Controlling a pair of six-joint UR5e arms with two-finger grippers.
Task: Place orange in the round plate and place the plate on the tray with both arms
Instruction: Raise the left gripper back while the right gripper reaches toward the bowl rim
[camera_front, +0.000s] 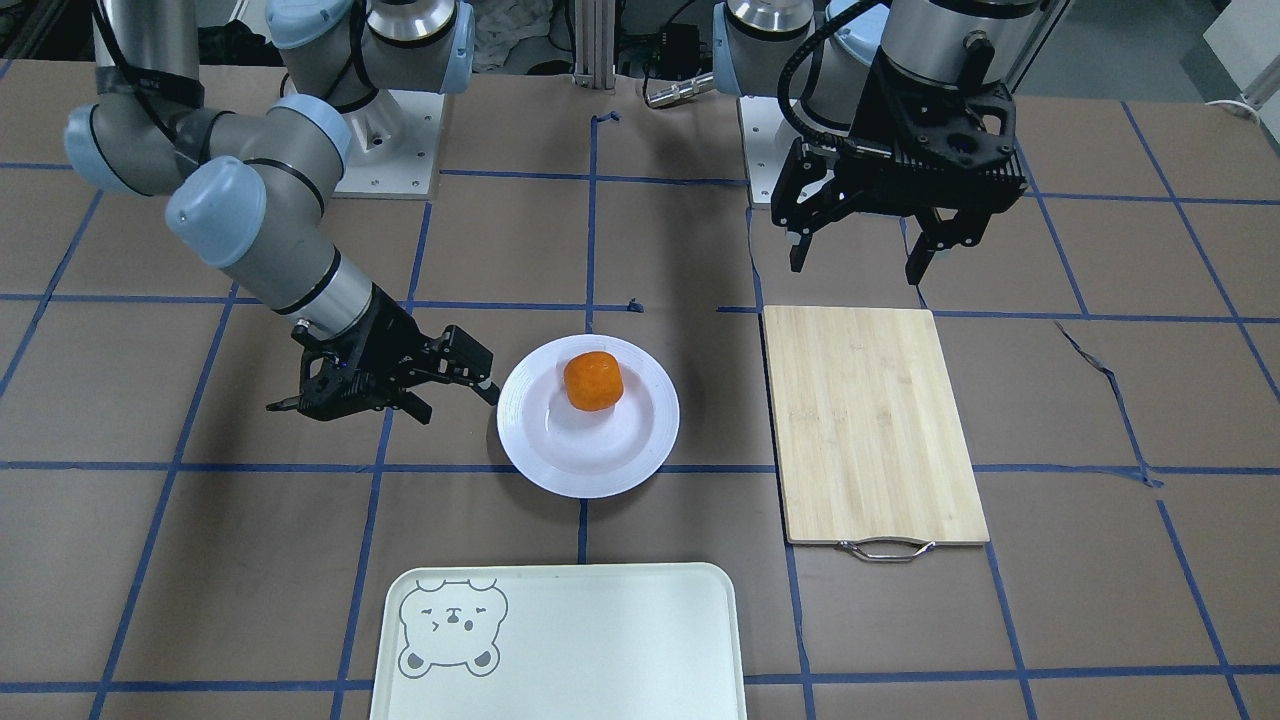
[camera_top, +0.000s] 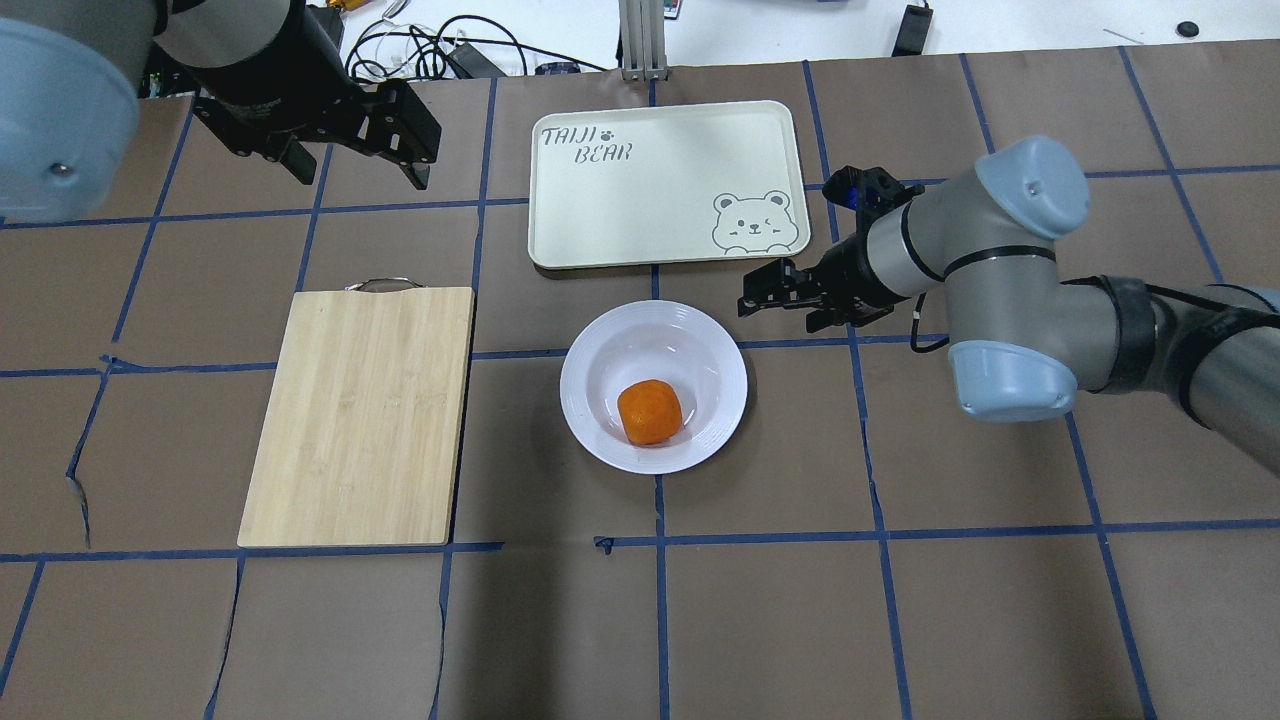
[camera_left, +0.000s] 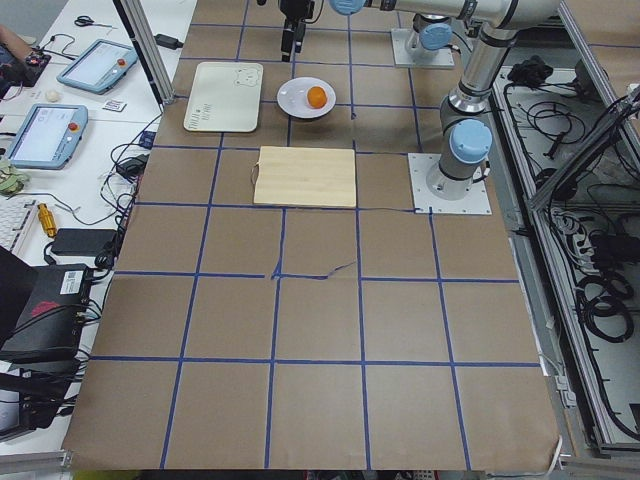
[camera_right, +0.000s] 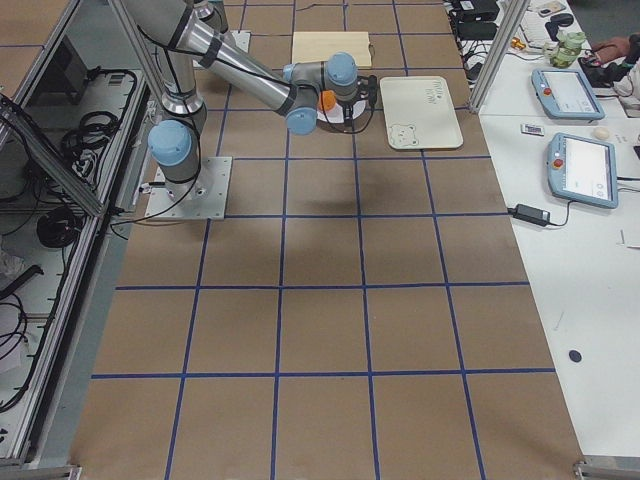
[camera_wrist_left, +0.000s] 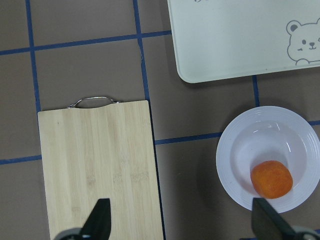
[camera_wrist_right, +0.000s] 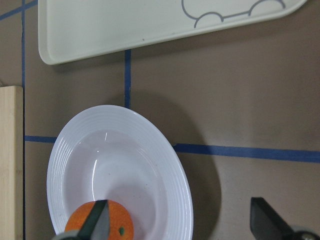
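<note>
The round plate (camera_top: 582, 348) is glossy white, with a wide ribbed rim and a shallow sunken centre. It rests flat on the table (camera_top: 900, 600), which is covered in matte brown paper and crossed by a grid of blue tape. The orange (camera_top: 650, 412), small, bright and slightly lumpy, lies inside the plate, off-centre in the well.

The tray (camera_top: 640, 200) is a smooth, pale cream rectangle with rounded corners and a grey bear face. It lies near the plate, not touching it, and holds nothing. A bamboo cutting board (camera_top: 360, 415) with a thin metal handle lies beside the plate, on the side away from the right arm.

The right gripper (camera_top: 778, 303) is raised, just beside the plate's rim, jaws spread and empty. Contact with the rim cannot be made out. The left gripper (camera_top: 362, 175) is raised well apart from the plate, beyond the board, jaws wide and empty.
</note>
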